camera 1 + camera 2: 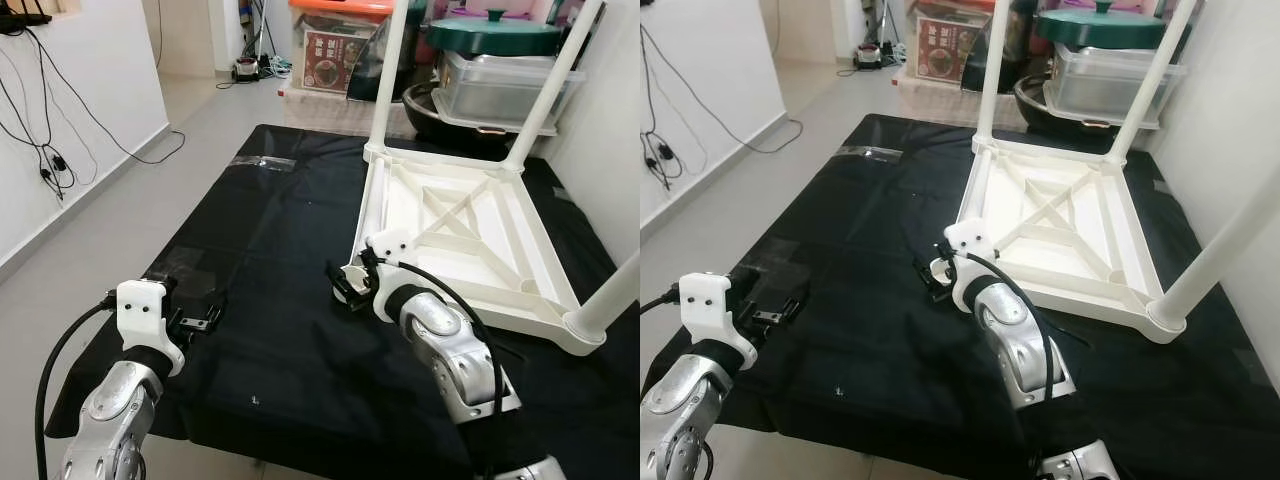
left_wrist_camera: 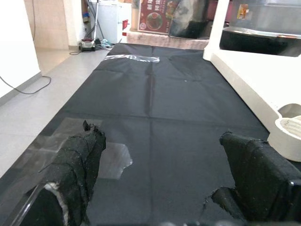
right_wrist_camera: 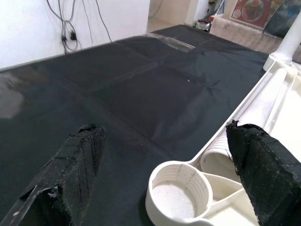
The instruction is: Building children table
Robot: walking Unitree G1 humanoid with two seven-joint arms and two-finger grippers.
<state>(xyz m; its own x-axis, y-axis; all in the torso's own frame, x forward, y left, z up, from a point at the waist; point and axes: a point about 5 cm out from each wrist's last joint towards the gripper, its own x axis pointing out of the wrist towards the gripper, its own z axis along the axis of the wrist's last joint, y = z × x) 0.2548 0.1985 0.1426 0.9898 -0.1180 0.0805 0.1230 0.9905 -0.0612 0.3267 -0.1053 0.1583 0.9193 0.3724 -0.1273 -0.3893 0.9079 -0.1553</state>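
Observation:
A white plastic children's table (image 1: 520,250) lies upside down on the right half of a black cloth (image 1: 270,230). Legs stand up from its two far corners (image 1: 390,70) (image 1: 555,80) and from its near right corner (image 1: 615,295). The near left corner socket (image 3: 181,190) holds no leg. A loose white leg (image 3: 256,120) lies inside the frame along the left rim. My right gripper (image 1: 345,285) hovers open over that socket, holding nothing. My left gripper (image 1: 200,318) is open and low over the cloth at the front left, also holding nothing.
Storage boxes (image 1: 335,45), a clear tub (image 1: 505,85) and a green-lidded pot (image 1: 495,30) crowd the floor behind the cloth. A white wall with hanging cables (image 1: 45,150) runs along the left. Clear tape patches (image 1: 262,162) (image 2: 110,160) lie on the cloth.

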